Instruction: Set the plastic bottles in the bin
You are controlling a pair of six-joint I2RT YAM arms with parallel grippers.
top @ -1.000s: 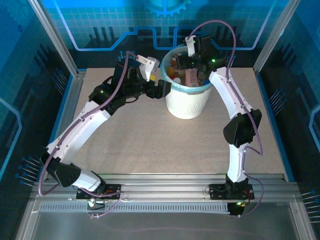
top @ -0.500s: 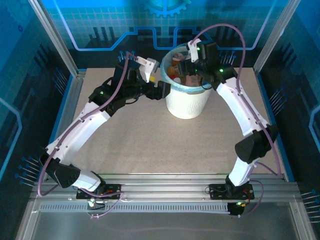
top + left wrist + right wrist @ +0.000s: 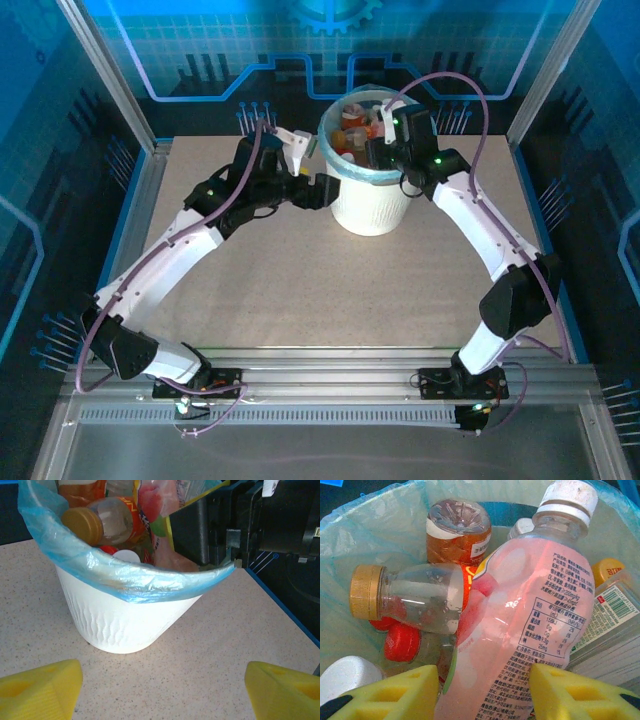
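The bin (image 3: 370,208) stands at the back middle of the table, a white bucket with a light blue bag (image 3: 125,582) over its rim, holding several plastic bottles. In the right wrist view a pink bottle (image 3: 530,605) with a white cap leans on the pile, between the fingers of my right gripper (image 3: 485,690). A small gap shows at the left finger. My right gripper (image 3: 388,148) hangs over the bin's right rim. A clear bottle with a gold cap (image 3: 415,602) and an orange bottle (image 3: 460,535) lie beneath. My left gripper (image 3: 318,190) is open beside the bin's left wall (image 3: 120,625), holding nothing.
The speckled table (image 3: 300,290) stretches in front of the bin. Metal frame posts (image 3: 110,80) and blue walls close in both sides and the back. A blue table edge (image 3: 280,605) runs right of the bin in the left wrist view.
My right gripper has drawn back from over the bin's far side toward its near right rim, and the right elbow has swung out and down. The left gripper dropped slightly beside the bin.
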